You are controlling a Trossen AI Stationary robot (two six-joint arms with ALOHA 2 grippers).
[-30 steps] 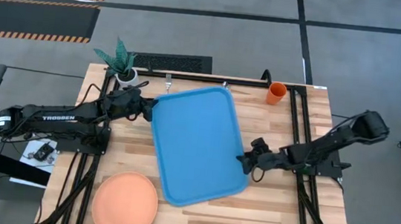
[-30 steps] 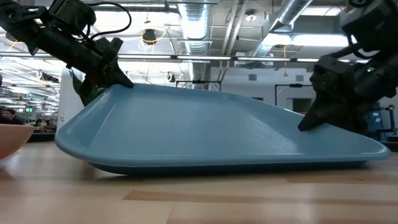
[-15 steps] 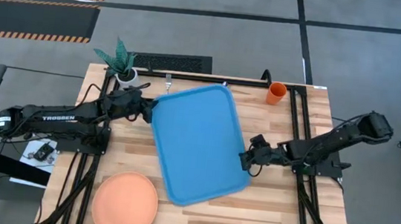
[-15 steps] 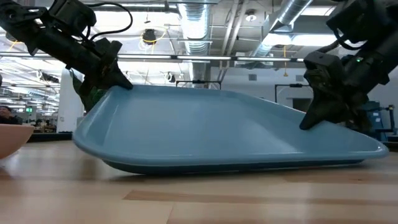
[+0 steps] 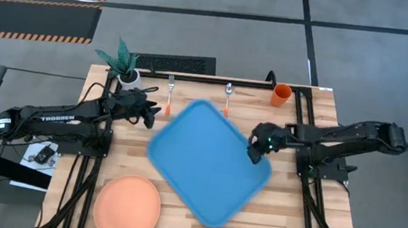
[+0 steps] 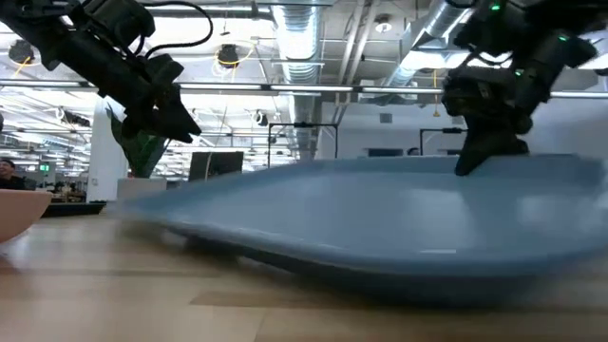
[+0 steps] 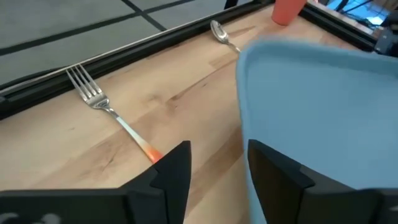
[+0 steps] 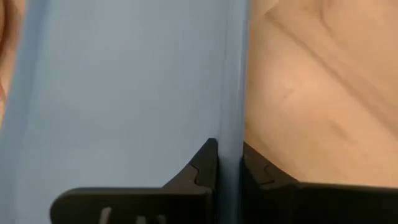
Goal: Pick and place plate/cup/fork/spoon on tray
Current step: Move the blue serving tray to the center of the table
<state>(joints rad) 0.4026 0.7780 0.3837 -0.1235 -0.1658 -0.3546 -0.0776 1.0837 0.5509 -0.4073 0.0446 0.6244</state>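
1. The right gripper (image 5: 255, 151) has its fingers (image 8: 205, 163) clamped on the raised rim of the blue tray (image 5: 210, 164), one finger on each side of the edge, as the right wrist view shows plainly
2. The left gripper (image 5: 153, 110) has its fingers (image 7: 177, 165) parted and holding nothing; half a second ago they were at the tray's far-left corner, and now the tray's edge lies just beside them, apart from them
3. With the left side freed, the tray has swung round on the tabletop (image 5: 293, 207): it lay roughly lengthwise before and now sits turned like a diamond, one corner pointing at the front edge, with motion blur in the low view
4. That swing has uncovered the fork (image 5: 169, 95) and the spoon (image 5: 227, 94), both lying near the back rail; the fork's orange handle end is just ahead of the left fingers
5. The cup (image 5: 280, 95) stands upright at the back right, well apart from the tray, and the salmon-orange plate (image 5: 127, 206) lies at the front left, near the tray's lower-left edge but not on it
6. A potted plant (image 5: 122, 61) stands at the back left corner, behind the left arm
7. Judged from this, nothing is loaded yet; the tray is only being positioned by the right arm, and the left gripper looks well placed to take the fork
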